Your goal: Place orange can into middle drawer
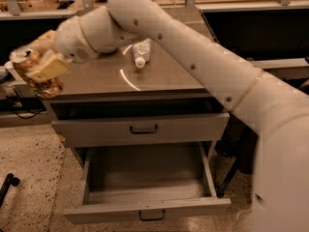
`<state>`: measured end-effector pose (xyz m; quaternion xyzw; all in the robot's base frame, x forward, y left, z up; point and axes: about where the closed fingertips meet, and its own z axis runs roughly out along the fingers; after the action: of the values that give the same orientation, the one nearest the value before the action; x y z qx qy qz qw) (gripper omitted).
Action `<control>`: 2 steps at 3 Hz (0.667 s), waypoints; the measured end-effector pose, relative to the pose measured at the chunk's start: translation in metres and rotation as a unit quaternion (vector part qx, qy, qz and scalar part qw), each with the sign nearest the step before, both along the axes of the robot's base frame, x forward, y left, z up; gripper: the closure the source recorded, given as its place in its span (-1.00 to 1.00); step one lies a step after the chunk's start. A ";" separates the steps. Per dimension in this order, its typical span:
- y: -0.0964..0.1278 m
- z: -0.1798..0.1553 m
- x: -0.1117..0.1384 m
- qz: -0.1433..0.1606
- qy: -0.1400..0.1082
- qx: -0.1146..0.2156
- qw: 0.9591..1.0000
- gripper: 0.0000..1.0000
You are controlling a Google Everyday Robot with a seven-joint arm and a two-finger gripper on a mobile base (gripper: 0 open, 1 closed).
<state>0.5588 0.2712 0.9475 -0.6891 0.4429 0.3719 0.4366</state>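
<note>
Tabletop [169, 76] left edge: gripper [44, 70] jaws clamp orange can [28, 61]; held above tabletop height, middle drawer [145, 175] open.

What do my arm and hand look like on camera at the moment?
The arm is cream-white, built of thick rounded tubular segments with small dark dots and thin tan rings at the joints; no loose cables show. The hand, at the far left of the view, has flat tan fingers.

One claw [47, 70] holding one orange can [28, 62] at the cabinet's [166, 76] left edge, one bottle [141, 52], two drawers [140, 128] [145, 175].
</note>
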 end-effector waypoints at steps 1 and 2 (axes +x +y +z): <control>-0.027 -0.007 -0.038 -0.016 -0.009 0.025 1.000 1.00; -0.047 -0.022 -0.064 -0.052 -0.023 0.061 0.997 1.00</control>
<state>0.4947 0.2239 0.9252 -0.6455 0.4443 0.3596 0.5066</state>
